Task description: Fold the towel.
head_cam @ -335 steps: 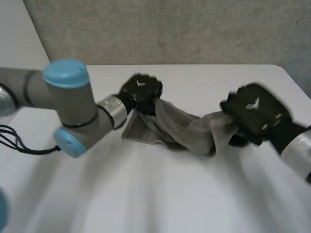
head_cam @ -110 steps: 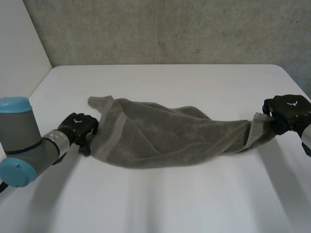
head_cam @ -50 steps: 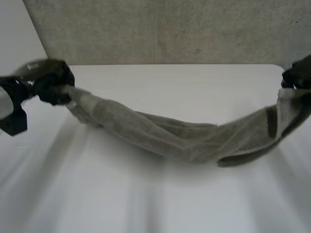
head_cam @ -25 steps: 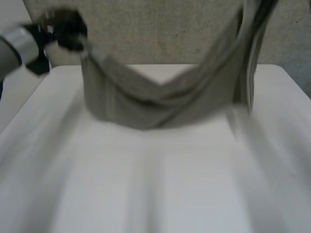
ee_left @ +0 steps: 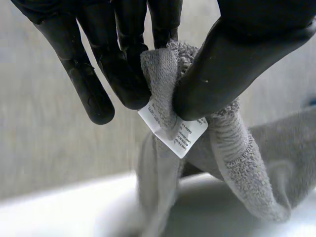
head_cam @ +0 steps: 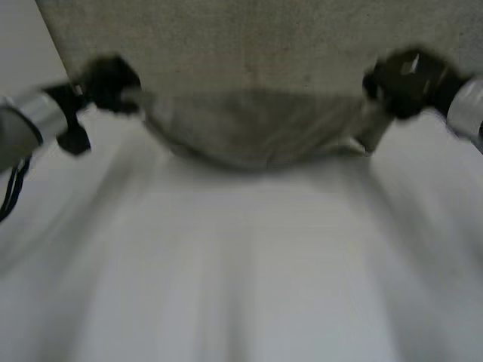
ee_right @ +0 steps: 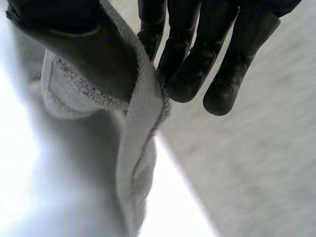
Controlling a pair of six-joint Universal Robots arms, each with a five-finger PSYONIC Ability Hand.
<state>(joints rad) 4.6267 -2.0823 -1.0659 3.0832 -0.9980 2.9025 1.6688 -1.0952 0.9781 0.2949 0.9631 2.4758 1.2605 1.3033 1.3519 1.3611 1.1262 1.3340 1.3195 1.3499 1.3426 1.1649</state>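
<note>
**Head view.** The grey terry-cloth towel (head_cam: pixel 256 132) hangs stretched between the left robot hand (head_cam: pixel 112 81) and the right robot hand (head_cam: pixel 407 77). Each hand holds one end. The hands are well apart, at about the same height, and raised over the far part of the white table (head_cam: pixel 241 271). The towel sags in a shallow curve midway between them. Whether its lowest fold touches the table cannot be told.

**Left wrist view.** The left robot hand pinches a bunched corner of the towel between its thumb and its fingers (ee_left: pixel 123 74). A small white printed label (ee_left: pixel 173 129) sticks out just beneath the pinch. The cloth falls away below the palm.

**Right wrist view.** The right robot hand pinches a hemmed edge of the towel between its thumb and its fingertips (ee_right: pixel 185 81). The cloth hangs down from the pinch toward the table.
</note>
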